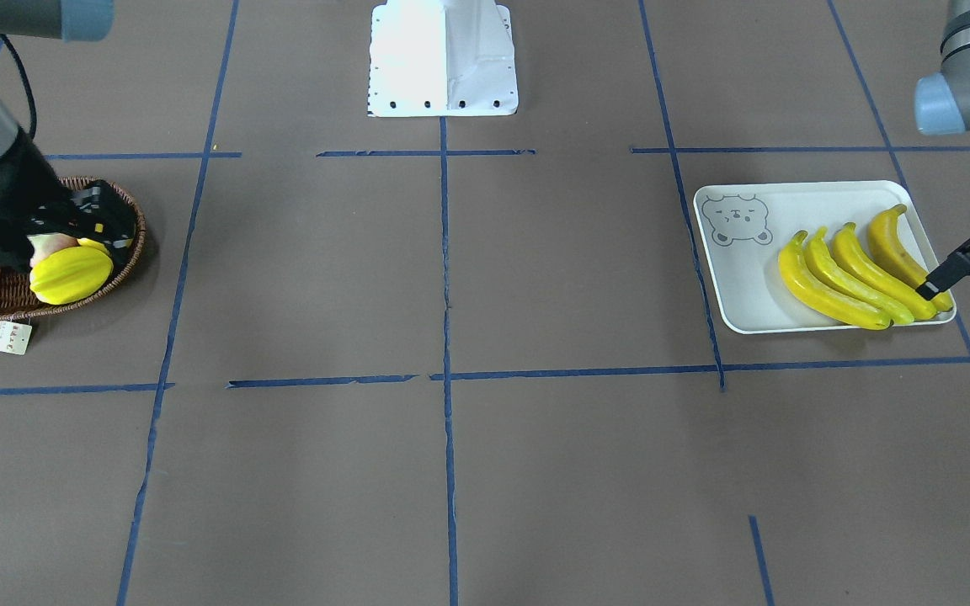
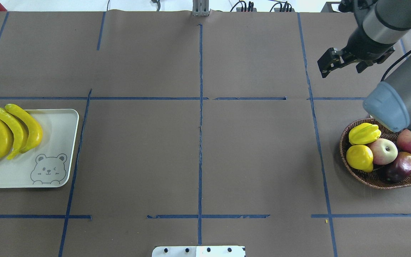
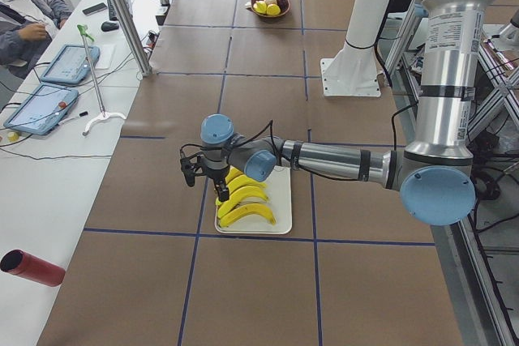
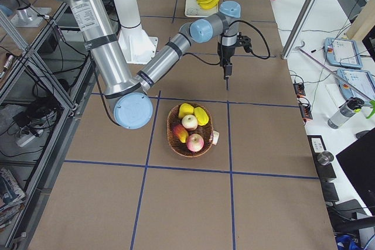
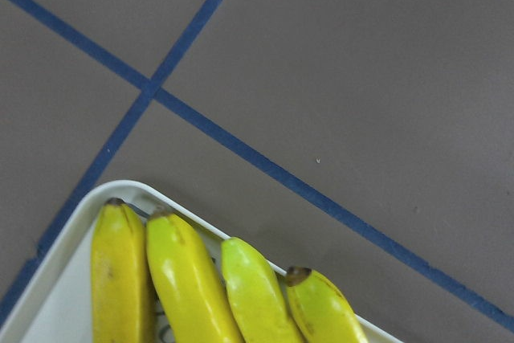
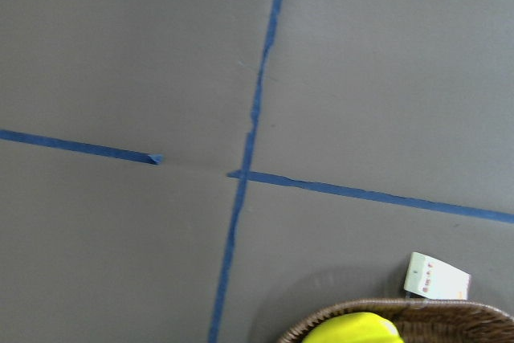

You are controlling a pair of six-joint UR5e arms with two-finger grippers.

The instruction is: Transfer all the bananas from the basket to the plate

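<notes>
Closest to the robot, on its L side: the plate [image 2: 55,139], bear face [image 2: 48,169] at the near inner corner. All four bananas [image 1: 822,293] lie on it, packed side by side on the outer half. Same depth on the R: wicker basket [image 2: 380,182] w/ starfruit [image 2: 364,134], lemon [image 2: 359,157], two apples [image 2: 384,151] and a dark red fruit [image 2: 400,167], maybe a pear. A paper tag [image 1: 5,337] sits at its far side. Further out, L gripper [image 1: 929,290] hangs over the plate's far rim by the banana ends. Fingers are spread wide, and they don't touch fruit. R gripper [image 2: 324,71] hovers above the brown table [image 2: 255,153] past the basket; its fingers are spread wide too.
</notes>
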